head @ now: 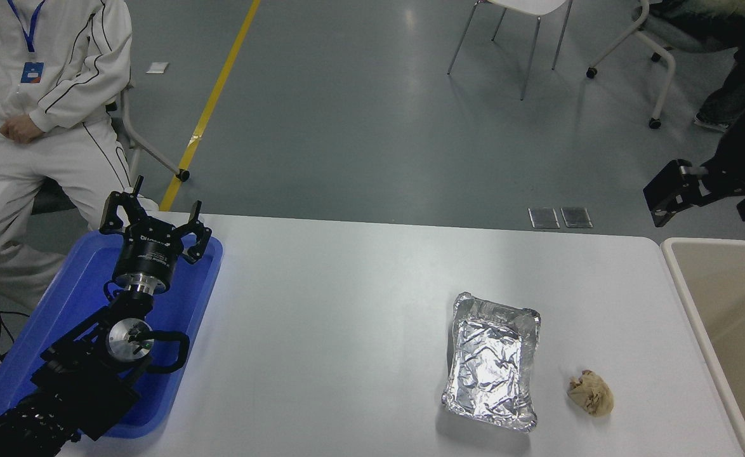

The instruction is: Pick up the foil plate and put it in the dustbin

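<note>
The foil plate [492, 362], a shiny crinkled silver tray, lies on the white table [322, 304] right of centre, near the front edge. The dustbin [682, 279], beige with a thick pale rim, stands against the table's right end and is partly cut off by the picture's edge. My right arm's black end [674, 190] hangs over the floor beyond the table's far right corner, well away from the plate; I cannot see how its gripper stands. My left gripper [157, 212] is open and empty, parked over the blue tray at the lower left.
A crumpled tan paper ball [591, 393] lies just right of the foil plate. A flat blue tray [185, 298] lies under the left arm. A person in white [42, 95] sits at the far left. Chairs [525, 25] stand on the floor beyond.
</note>
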Available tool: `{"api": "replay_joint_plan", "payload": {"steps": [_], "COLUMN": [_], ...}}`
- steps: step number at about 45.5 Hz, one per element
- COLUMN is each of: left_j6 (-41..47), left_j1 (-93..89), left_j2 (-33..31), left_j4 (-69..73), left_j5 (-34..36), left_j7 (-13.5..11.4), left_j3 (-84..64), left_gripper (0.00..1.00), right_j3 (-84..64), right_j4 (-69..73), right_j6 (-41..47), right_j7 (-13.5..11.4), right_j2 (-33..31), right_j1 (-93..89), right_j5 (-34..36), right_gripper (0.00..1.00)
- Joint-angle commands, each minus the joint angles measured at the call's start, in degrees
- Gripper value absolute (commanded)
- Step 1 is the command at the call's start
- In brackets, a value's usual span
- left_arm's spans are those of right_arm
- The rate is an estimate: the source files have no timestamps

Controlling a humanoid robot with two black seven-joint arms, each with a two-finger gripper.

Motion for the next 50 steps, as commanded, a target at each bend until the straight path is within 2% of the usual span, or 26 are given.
{"api": "replay_joint_plan", "payload": {"steps": [1,50], "left_j6": [0.0,-0.1], "left_j1": [-0.1,0.0], "left_j2": [0.0,0.0], "left_j4": [0.0,0.0], "left_j5": [0.0,0.0], "left_j7": [0.0,0.0], "left_j3": [0.0,0.0], "left_gripper": [1.00,1.00], "right_j3": [0.1,0.2], "right_j4": [0.0,-0.1], "right_j6": [0.0,0.0], "right_j7": [0.0,0.0], "right_j2": [0.0,0.1], "right_j1": [0.1,-0.9], "right_j5": [0.0,0.0], "right_gripper": [1.00,1.00]}}
